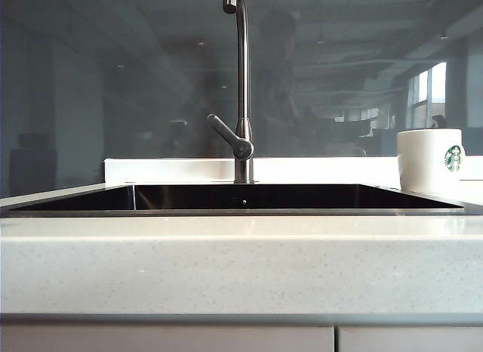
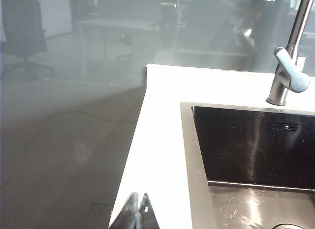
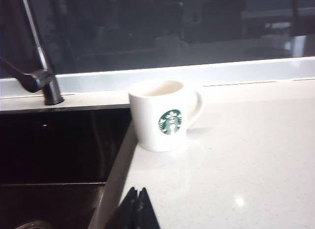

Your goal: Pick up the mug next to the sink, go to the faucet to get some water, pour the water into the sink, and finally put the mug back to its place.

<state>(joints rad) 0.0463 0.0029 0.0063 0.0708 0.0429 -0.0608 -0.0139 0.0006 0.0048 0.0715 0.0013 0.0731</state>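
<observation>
- A tall brushed-steel faucet (image 1: 242, 88) with a high curved neck rises behind the middle of the basin, its single lever handle angled out at the base; behind it runs a dark glass wall that mirrors an office room
- The wide rectangular sink (image 1: 241, 197), dark and glossy inside with a thin metal rim, sits sunk in the pale speckled worktop (image 1: 241, 261); a few droplets show on its floor in the left wrist view
- The white ceramic mug (image 3: 165, 116) with a loop handle and round green logo stands upright on the worktop just beside the sink's right rim, handle turned away from the basin; its inside looks pale, and whether it holds water I cannot tell
- The left gripper (image 2: 138, 212) hangs over the worktop's left front corner, fingers pressed together, holding nothing
- The right gripper (image 3: 138, 209) hovers near the sink's right edge, short of the mug, fingers pressed together; bare worktop lies open to the mug's right
</observation>
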